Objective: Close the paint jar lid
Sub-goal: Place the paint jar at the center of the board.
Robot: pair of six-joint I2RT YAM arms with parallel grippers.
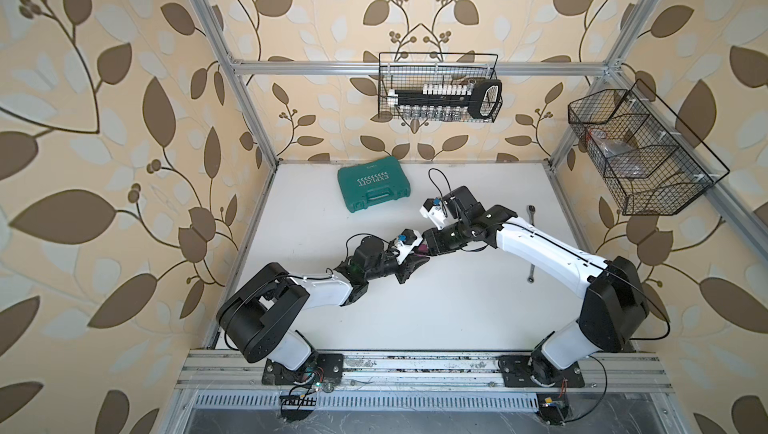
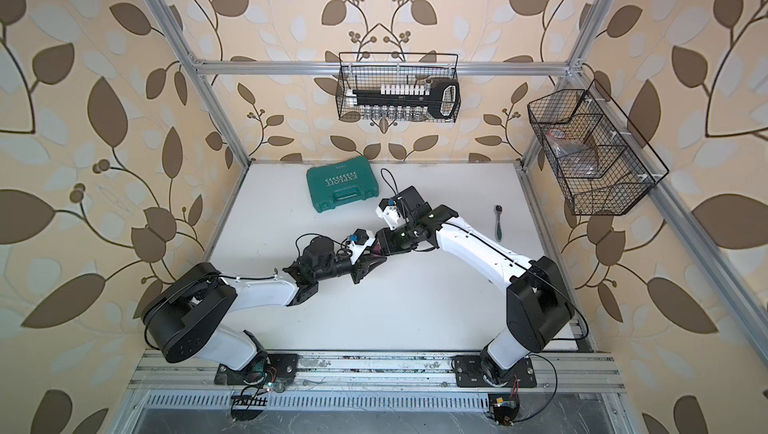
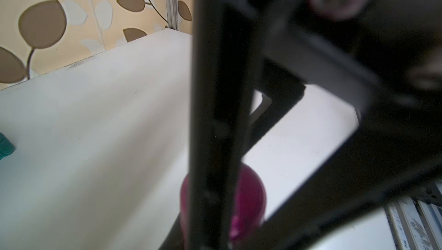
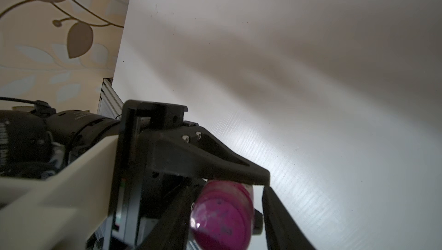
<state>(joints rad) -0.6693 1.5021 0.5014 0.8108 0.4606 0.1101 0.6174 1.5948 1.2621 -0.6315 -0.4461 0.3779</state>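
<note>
Closest to the right wrist camera, the right gripper (image 4: 227,196) had its two black fingers (image 4: 282,222) set on either side of a magenta piece. A sliver of white table (image 4: 311,93) showed between one finger and the plastic, so its jaws stood apart and unclamped. The round glossy face turned toward that camera looked like the lid (image 4: 222,217), sitting on the end of the paint jar (image 4: 227,186), though the join was too blurred to be sure. The left gripper (image 1: 420,260) was clamped tight on the jar, one finger pressed along its side, over the middle of the table. In both top views the two grippers met tip to tip. A green case (image 1: 372,186) lay behind them, and a wrench (image 1: 531,240) lay well apart, beside the right arm.
</note>
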